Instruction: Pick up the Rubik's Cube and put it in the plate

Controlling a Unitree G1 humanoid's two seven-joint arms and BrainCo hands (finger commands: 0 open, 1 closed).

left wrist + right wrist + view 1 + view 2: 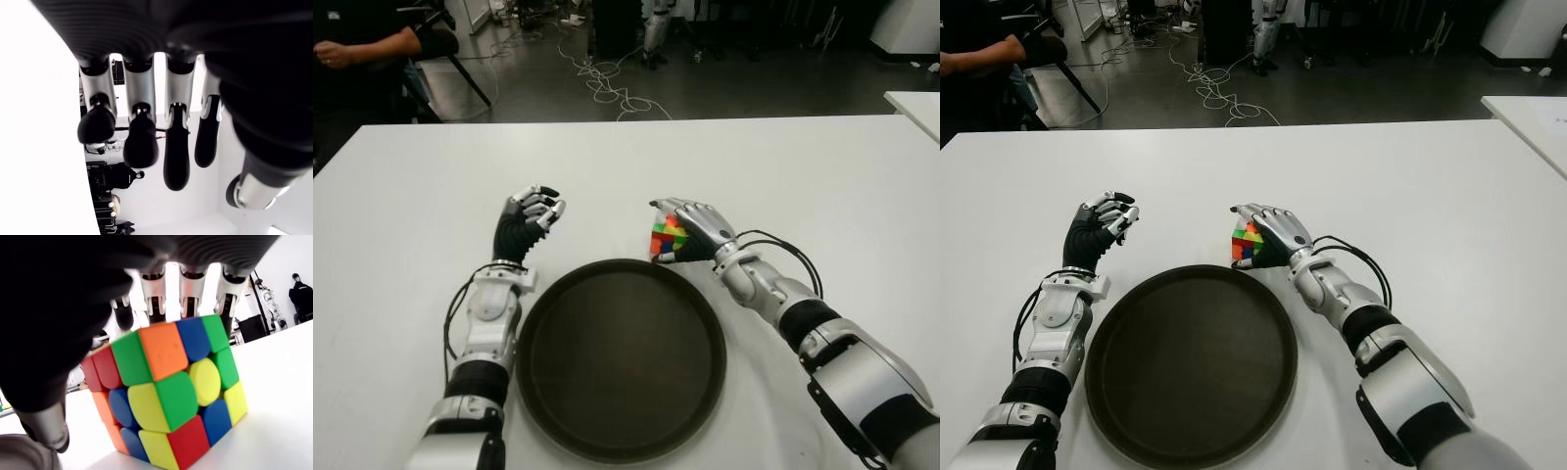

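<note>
Surface (822,176): I see a smooth, matt white top, lightly reflective near the cube in the right wrist view.
Plate (543,333): dark, looks like matt plastic or metal with a soft sheen on the raised rim; I cannot tell which.
Cube (166,391): glossy smooth plastic tiles with rounded edges, in bright colours.
Right hand (693,230): silvery, shiny metal-look shells on the back, black ribbed rubbery palm.
Left hand (529,220): same silver segments, smooth black rubbery fingertips (141,147).
Forearms: I read glossy white and grey plastic casing with black cables.
</note>
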